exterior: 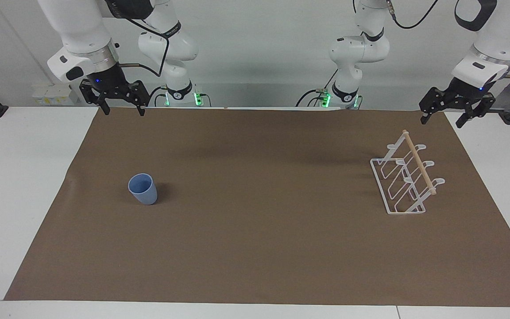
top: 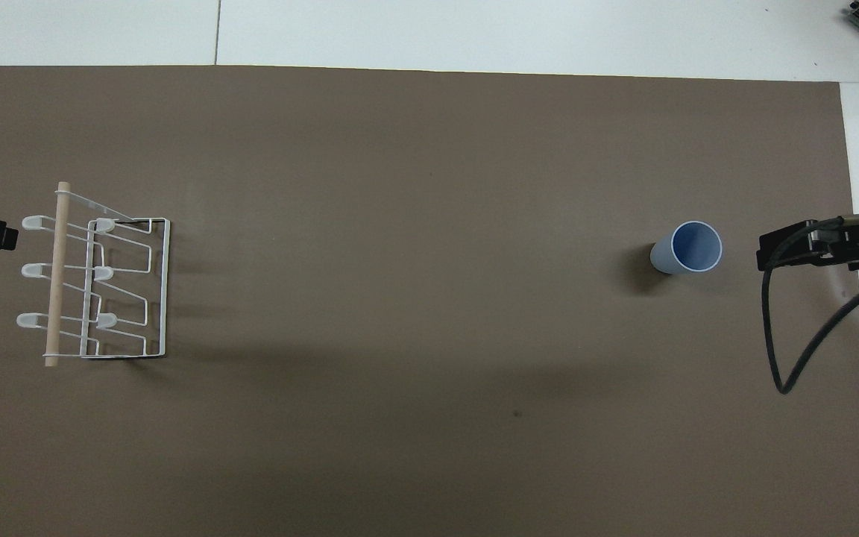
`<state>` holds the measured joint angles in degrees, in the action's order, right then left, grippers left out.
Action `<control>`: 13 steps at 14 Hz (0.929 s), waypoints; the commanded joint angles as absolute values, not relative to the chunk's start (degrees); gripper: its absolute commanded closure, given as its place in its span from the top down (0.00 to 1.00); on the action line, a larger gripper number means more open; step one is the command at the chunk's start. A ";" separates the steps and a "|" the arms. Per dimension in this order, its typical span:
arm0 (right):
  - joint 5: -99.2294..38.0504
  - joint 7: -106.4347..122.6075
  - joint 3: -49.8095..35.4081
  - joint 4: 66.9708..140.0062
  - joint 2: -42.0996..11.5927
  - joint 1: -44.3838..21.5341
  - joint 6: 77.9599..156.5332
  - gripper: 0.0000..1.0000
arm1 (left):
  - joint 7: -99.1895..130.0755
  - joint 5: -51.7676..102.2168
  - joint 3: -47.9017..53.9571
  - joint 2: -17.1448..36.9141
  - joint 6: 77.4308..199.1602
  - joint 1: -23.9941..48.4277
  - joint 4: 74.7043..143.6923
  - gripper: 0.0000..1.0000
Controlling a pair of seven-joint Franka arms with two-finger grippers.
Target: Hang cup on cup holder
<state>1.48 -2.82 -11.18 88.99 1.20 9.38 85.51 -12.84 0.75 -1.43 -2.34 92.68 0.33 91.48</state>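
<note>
The cup [exterior: 143, 188] [top: 687, 247], small and light blue, stands upright with its mouth up on the brown mat, toward the right arm's end of the table. The cup holder [exterior: 407, 177] [top: 94, 287], a white wire rack with a wooden dowel along its top, stands on the mat toward the left arm's end, with nothing on its prongs. My right gripper [exterior: 122, 110] hangs open and holds nothing, high over the mat's right end, near the cup. My left gripper [exterior: 442, 120] is open too and holds nothing, in the air at the middle of the mat's left end, apart from the rack.
The brown mat [exterior: 255, 248] covers most of the white table [exterior: 16, 186]. A black cable [top: 772, 335] loops down from the right arm's wrist. Small white boxes [exterior: 53, 95] sit by the wall at the right arm's end.
</note>
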 commanded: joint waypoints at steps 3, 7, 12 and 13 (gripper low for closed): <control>0.44 -1.23 -11.43 90.44 2.55 10.20 85.69 1.00 | -13.01 0.18 -1.32 -3.34 92.55 0.53 92.46 1.00; 0.44 -1.67 -11.43 90.53 2.55 10.20 85.60 1.00 | -12.83 0.26 -1.32 -3.25 92.72 0.53 92.46 1.00; 0.44 -1.58 -11.43 91.05 2.55 9.85 88.58 1.00 | -12.75 0.18 -1.32 -3.25 92.55 0.53 92.46 1.00; 0.44 -1.50 -11.43 91.32 2.64 9.58 89.72 1.00 | -12.74 0.26 -1.32 -3.25 92.55 0.53 92.46 1.00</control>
